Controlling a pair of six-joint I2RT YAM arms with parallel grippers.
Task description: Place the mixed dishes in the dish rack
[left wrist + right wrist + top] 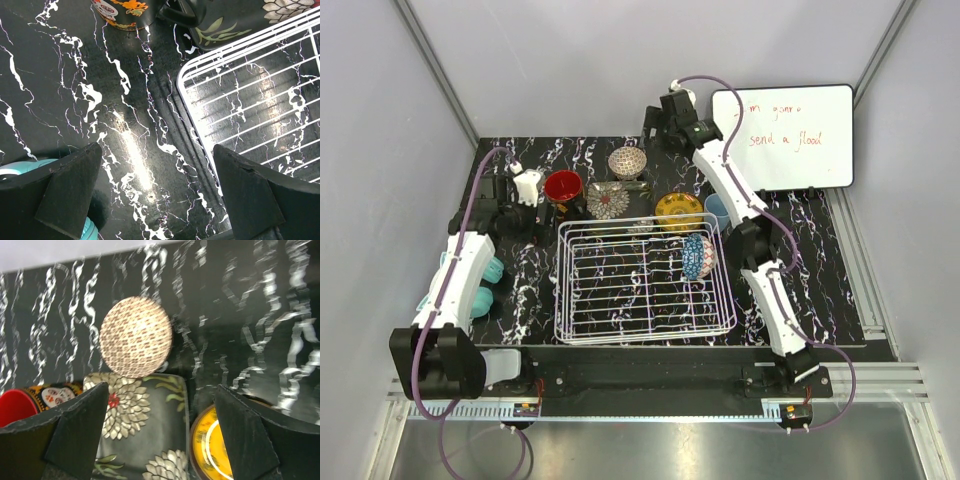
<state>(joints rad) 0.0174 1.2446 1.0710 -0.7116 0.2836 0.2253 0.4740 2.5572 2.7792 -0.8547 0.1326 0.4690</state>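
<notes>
We see both arms' jaws spread wide and empty. The left gripper hovers beside the dish rack, which holds only a blue bowl. The right gripper hangs over the beige-brown bowl. We judge a descent there could nudge the crowding floral saucer.

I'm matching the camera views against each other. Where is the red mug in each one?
Top view: the red mug sits left of centre.
Left wrist: the mug's painted side at the top edge, cropped.
Right wrist: the mug at the bottom left corner.
Shared landmark: the floral saucer directly beside it in all three.
</notes>
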